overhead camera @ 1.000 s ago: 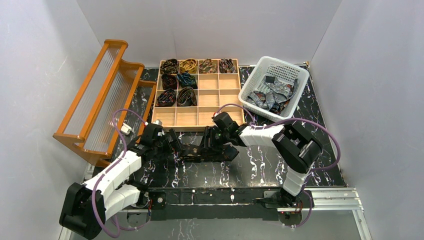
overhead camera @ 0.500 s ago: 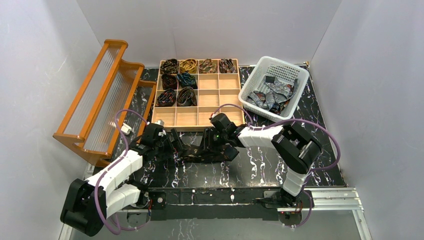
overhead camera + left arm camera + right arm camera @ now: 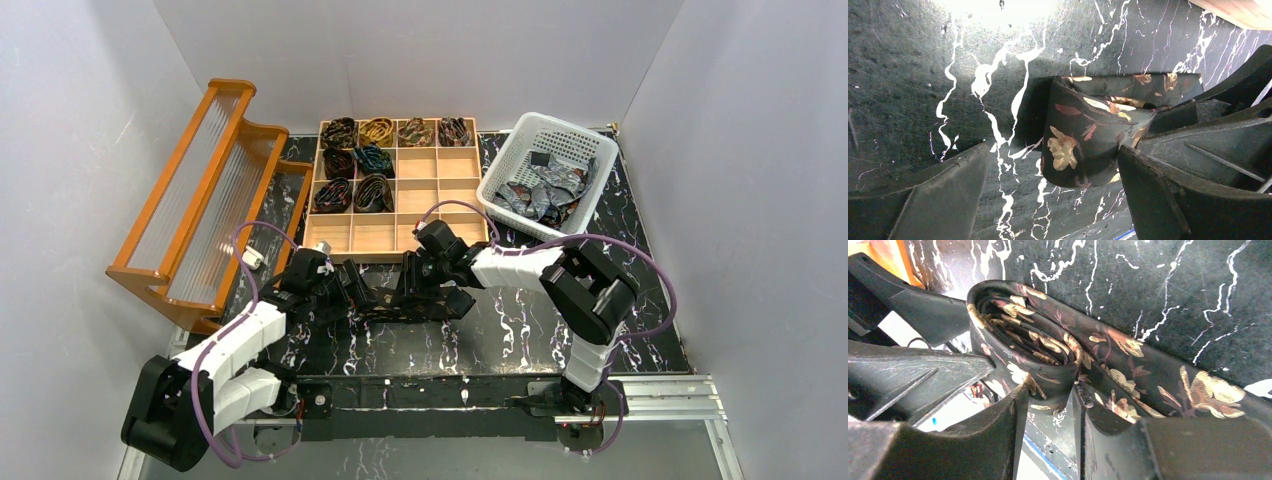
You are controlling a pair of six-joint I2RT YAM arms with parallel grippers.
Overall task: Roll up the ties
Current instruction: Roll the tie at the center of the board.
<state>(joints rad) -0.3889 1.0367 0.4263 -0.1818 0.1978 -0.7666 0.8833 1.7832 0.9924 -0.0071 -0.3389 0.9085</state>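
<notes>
A dark tie with gold and red leaves lies partly rolled on the black marble table, between my two grippers. In the left wrist view its coil stands on edge, and my left gripper is open wide around it, the right finger touching the coil's side. My right gripper is closed narrowly on the near wall of the coil, and the tie's unrolled tail runs off to the right. In the top view the left gripper and right gripper face each other.
A wooden compartment tray sits behind the grippers with several rolled ties in its far and left cells. A white basket at the back right holds loose grey-silver ties. An orange wooden rack stands at the left.
My right jaws have narrowed onto the coil's wall. The right wrist has shifted slightly left. The left jaws stay wide.
</notes>
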